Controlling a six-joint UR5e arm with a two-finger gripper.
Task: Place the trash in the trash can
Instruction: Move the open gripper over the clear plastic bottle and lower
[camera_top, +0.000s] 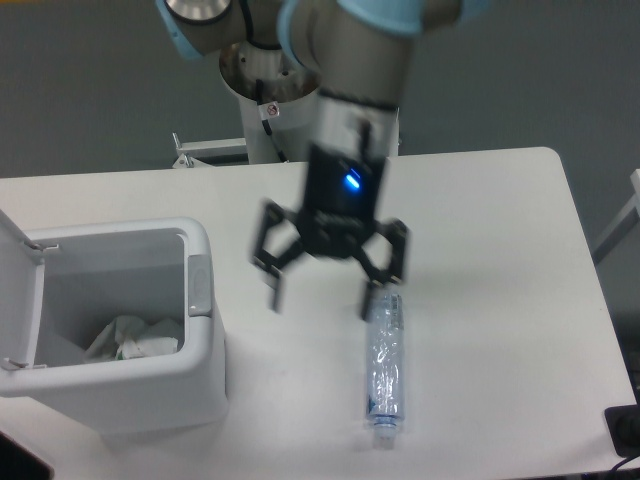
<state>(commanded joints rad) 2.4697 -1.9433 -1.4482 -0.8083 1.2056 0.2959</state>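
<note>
Above the desk (480, 220), the claw (325, 285) is spread wide and empty; the bottle (384, 365) could be nudged and rolled away.

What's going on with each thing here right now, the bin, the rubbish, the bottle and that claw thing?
trash can: upright on the table, lid flipped open.
paper wad: crumpled, lying inside the trash can.
bottle: lying flat on the table, outside the can, not held.
tool: open, empty, above the table near the bottle's far end.
</note>
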